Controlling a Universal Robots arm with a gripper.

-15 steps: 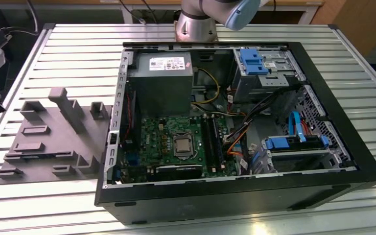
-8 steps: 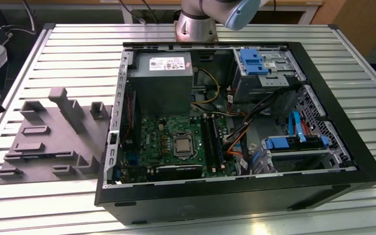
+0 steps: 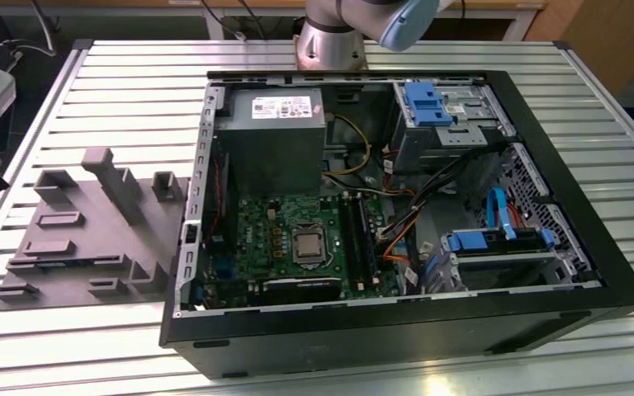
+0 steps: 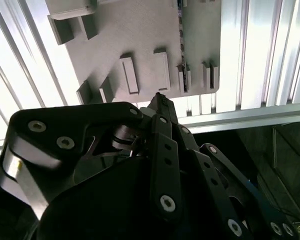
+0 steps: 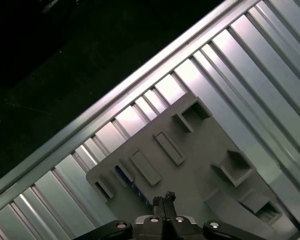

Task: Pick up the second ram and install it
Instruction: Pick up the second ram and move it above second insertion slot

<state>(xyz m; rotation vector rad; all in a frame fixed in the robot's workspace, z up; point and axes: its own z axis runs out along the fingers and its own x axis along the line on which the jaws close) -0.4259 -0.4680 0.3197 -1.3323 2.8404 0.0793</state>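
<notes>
We see a slatted metal table (image 3: 130,74) carrying an open computer case (image 3: 405,330), lying on its side. Beside it, on the exterior view's left, sits a grey tray (image 3: 96,247) of moulded holders. Inside the case the board's long black slots (image 3: 359,235) run just beside a bundle of orange and black cables.

The ram (image 4: 180,45) is not yet picked up. In both wrist views we make it out as a thin dark strip standing on edge in a narrow holder near one side of the tray.

We judge the main risk to be the approach. The stick offers only a slim top edge, so a gripper that comes down closed, or turned off the stick's long line, would strike it, tip it in its holder or pinch it crookedly. A crooked grasp would then be likely to jam at the slot, and the cables there could snag.

The arm (image 3: 333,37) rises from its base behind the case and leaves the exterior view at the top. Its gripper (image 5: 166,197) hangs off to the left of the tray, by the table's left edge, pointing down. The jaws look pressed together, with nothing between them as far as we can tell.
</notes>
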